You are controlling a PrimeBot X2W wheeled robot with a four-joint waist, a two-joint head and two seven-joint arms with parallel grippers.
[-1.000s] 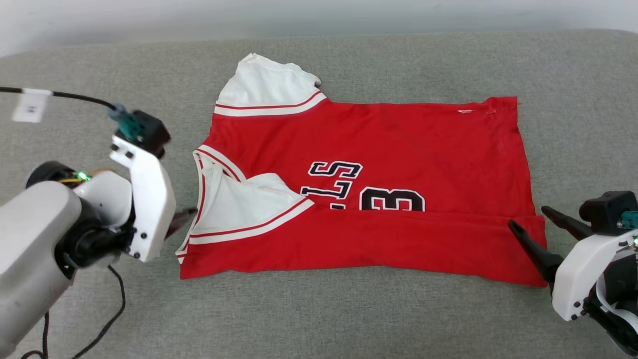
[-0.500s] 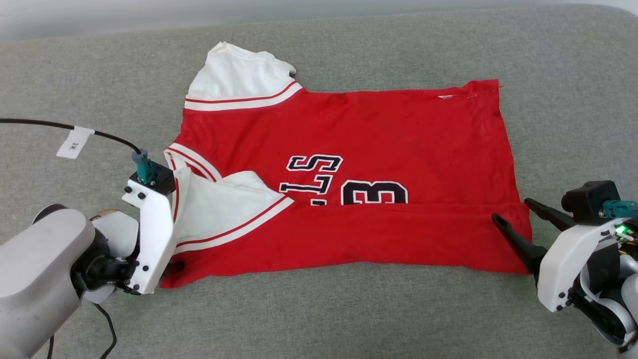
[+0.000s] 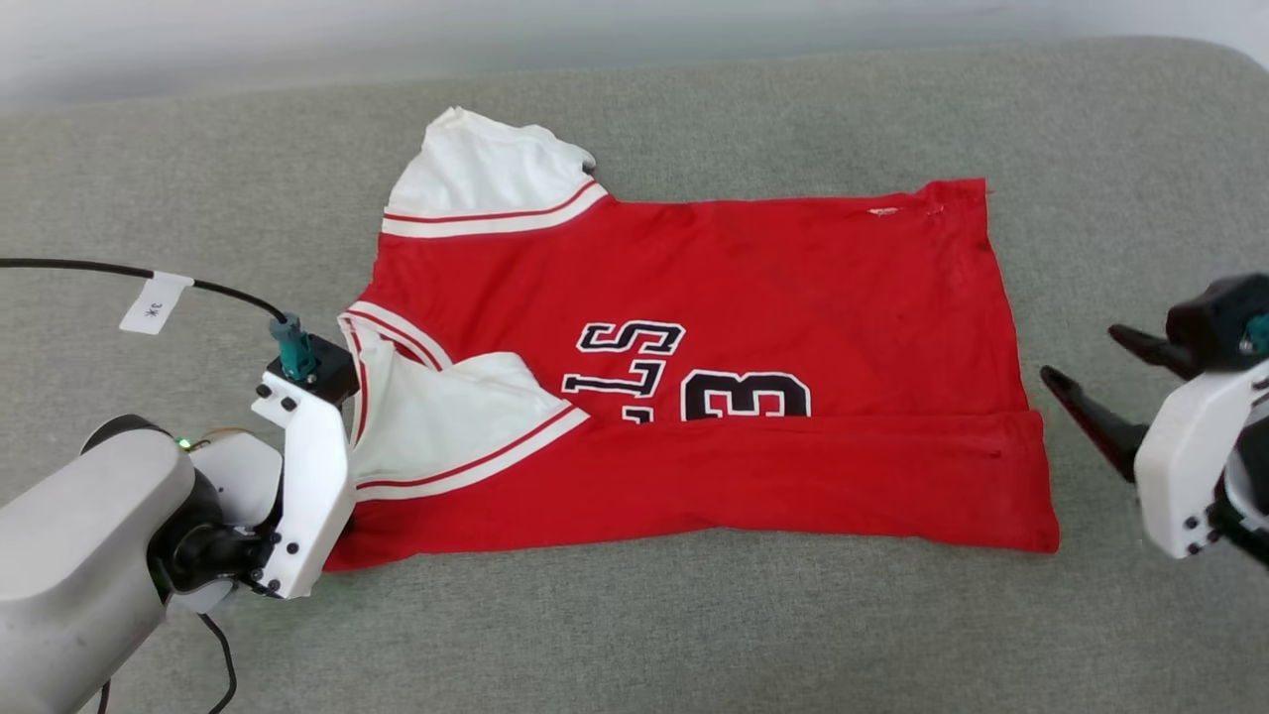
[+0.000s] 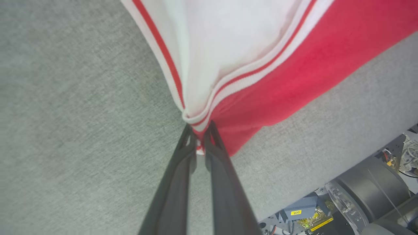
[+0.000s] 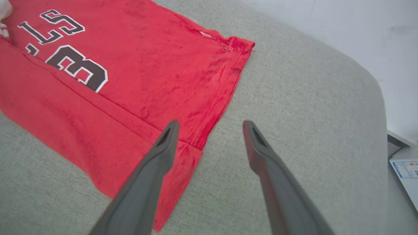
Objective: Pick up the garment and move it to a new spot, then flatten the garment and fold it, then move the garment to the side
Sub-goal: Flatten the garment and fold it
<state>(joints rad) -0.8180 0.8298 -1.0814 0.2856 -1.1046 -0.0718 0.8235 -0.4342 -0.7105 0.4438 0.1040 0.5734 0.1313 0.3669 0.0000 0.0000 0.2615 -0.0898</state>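
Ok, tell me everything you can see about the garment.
The garment is a red shirt with white sleeves, red-striped trim and black, white-outlined lettering. It lies flat on the grey cushion, its near edge folded over the letters' lower part. The left gripper pinches its near-left corner, jaws shut; the right gripper hovers open beside the hem.

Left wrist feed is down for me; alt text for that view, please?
The left gripper is shut on a corner of the garment, where white striped sleeve trim meets red cloth. A grey padded surface lies underneath.

A grey fabric surface (image 3: 694, 635) with rounded corners meets a pale wall (image 3: 297, 40).
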